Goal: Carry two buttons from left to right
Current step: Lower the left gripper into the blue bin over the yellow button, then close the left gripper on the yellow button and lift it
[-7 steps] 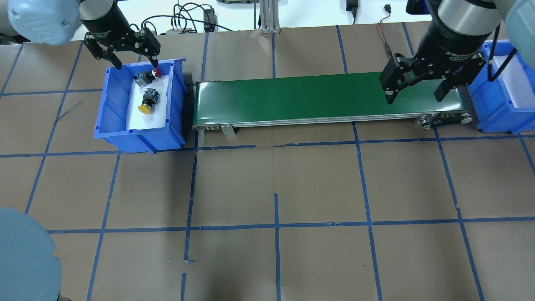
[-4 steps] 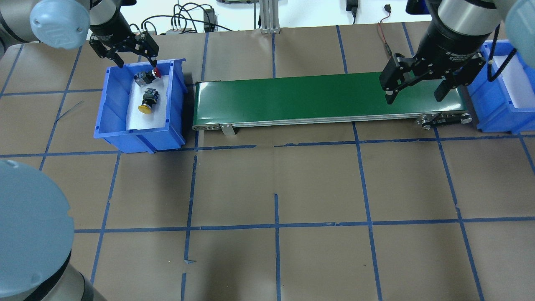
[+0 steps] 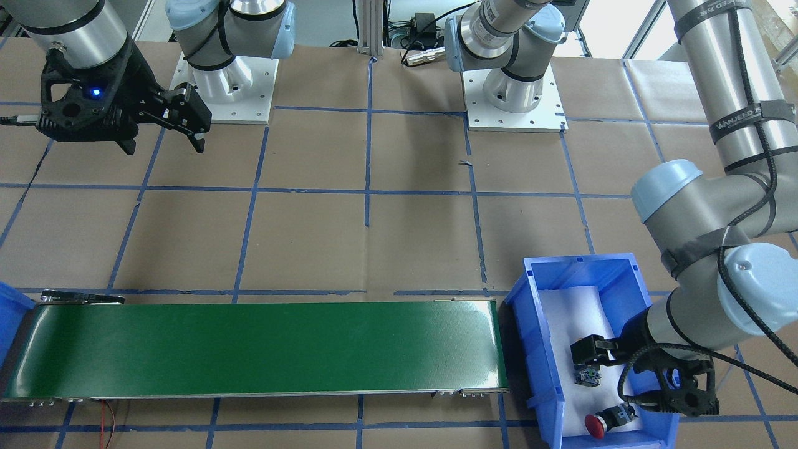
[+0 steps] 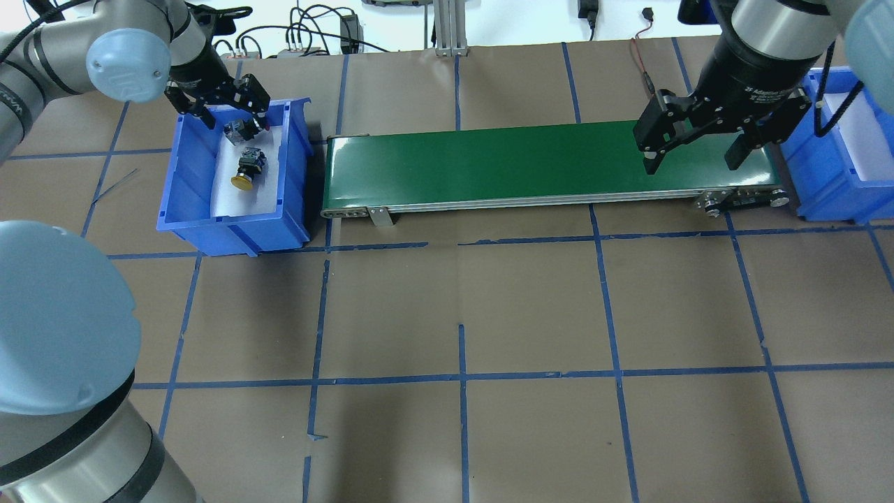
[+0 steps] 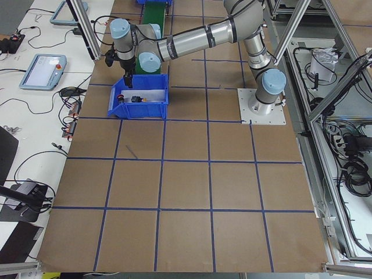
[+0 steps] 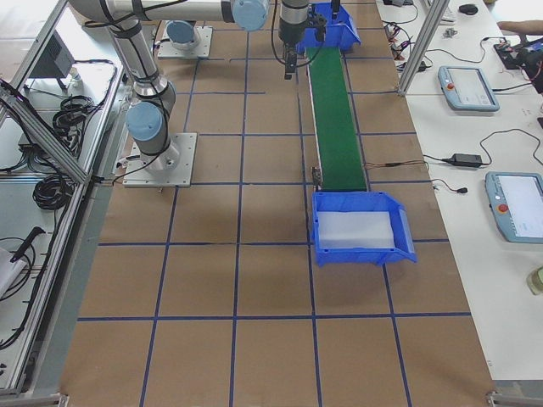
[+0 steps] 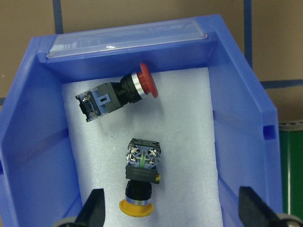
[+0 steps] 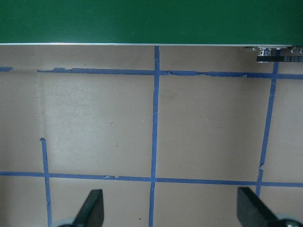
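Observation:
Two buttons lie on white foam in the left blue bin (image 4: 183,183). The red button (image 7: 118,94) lies near the bin's far wall. Closer to the robot is the yellow button (image 7: 140,177), with its cap pointing toward the robot. The overhead view shows the red button (image 4: 239,129) and the yellow button (image 4: 246,170) too. My left gripper (image 4: 236,120) hangs open just above them and holds nothing; its fingertips (image 7: 93,209) frame the yellow cap in the wrist view. My right gripper (image 4: 691,165) is open and empty above the bare table on my side of the green conveyor (image 4: 517,164).
A second blue bin (image 4: 831,171) with white foam stands past the conveyor's right end. The left bin's walls (image 7: 236,123) close in around the left gripper. Brown paper with blue tape lines covers the table. Cables lie along the far edge.
My left gripper has come down toward the left bin, and the left arm's elbow has swung into the overhead view. The right arm and both buttons have not moved.

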Robot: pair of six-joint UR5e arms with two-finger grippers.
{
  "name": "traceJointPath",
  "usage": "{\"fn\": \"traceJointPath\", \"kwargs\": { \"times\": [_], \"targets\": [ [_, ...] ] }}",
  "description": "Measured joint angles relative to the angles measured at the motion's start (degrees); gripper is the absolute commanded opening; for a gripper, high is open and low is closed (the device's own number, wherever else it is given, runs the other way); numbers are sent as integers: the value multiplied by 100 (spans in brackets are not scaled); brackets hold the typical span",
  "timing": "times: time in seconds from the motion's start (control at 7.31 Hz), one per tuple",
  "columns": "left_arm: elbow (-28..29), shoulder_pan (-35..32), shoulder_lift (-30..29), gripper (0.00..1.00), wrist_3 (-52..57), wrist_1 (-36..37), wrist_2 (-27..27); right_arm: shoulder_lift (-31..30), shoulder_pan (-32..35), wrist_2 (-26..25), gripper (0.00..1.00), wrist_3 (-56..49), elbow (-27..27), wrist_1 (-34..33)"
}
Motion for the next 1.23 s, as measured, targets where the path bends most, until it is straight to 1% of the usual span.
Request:
{"fn": "traceJointPath", "kwargs": {
  "times": [0.14, 0.68, 1.23],
  "targets": [
    [-31, 58, -52, 83, 73, 16, 0, 0, 0, 1, 100, 0, 0, 0],
    [-107, 77, -293, 82, 77, 25, 1, 0, 0, -3, 100, 0, -1, 0],
    [-257, 65, -374, 82, 58, 31, 11, 0, 0, -4, 100, -2, -1, 0]
  ]
}}
